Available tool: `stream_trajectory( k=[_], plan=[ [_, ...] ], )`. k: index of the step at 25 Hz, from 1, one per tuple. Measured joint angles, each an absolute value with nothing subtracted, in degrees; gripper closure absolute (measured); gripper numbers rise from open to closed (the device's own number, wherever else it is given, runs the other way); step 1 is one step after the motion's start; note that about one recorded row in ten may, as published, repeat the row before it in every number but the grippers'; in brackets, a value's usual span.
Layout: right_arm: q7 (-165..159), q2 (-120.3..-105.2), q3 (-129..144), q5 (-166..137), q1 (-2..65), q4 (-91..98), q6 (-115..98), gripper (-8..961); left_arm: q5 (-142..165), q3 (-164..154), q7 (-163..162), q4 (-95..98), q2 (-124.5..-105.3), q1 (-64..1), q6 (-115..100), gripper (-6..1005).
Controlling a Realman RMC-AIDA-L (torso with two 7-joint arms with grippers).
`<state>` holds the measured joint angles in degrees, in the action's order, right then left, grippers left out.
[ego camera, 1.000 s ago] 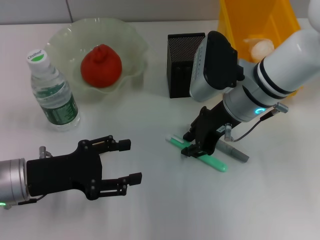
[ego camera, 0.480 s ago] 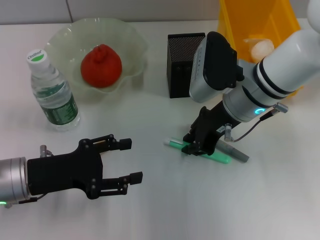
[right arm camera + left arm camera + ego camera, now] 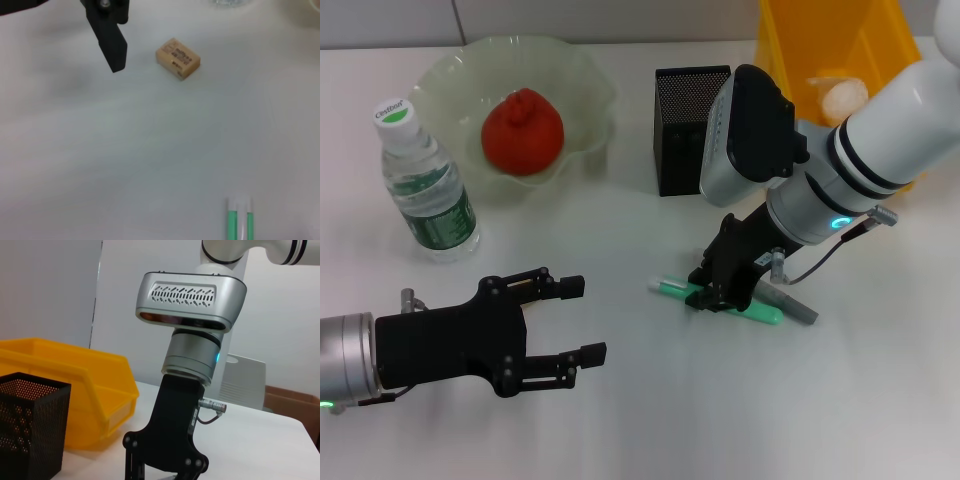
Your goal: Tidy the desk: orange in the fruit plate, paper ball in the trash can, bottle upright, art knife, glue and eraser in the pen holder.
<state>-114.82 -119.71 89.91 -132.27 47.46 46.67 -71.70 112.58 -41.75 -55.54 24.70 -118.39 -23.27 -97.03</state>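
Mint-green flat art knife (image 3: 718, 299) — right gripper (image 3: 718, 296) jaws on it.

Lab or office, white table (image 3: 650, 420), bare walls

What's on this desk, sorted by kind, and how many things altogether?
Containers: 3 (fruit plate, pen holder, trash can)
Stationery: 3 (art knife, glue, eraser)
Fruit: 1 (orange, in the fruit plate)
Drinks: 1 (bottle, upright)
Litter: 1 (paper ball, in the trash can)
Total: 9
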Motion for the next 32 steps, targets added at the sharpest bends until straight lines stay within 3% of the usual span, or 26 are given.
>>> stream_trajectory(
  k=[12, 23, 32],
  plan=[
    [-114.71, -119.69, 90.77, -131.32, 45.95, 49.38, -71.7, 776, 112.59, -41.75, -55.54, 24.7, -118.38, -23.29, -97.19, 240],
    [-106.17, -119.37, 75.82, -118.39, 36.89, 59.29, -78.37, 768, 112.04, -41.36, -55.82, 24.71, -118.31, -23.08, -97.69, 242],
    [-80.56, -119.2, 66.77, -91.52, 28.66, 48.66, -79.43, 751, 109.92, -41.31, -53.48, 23.05, -118.63, -23.57, -98.06, 244]
  ],
)
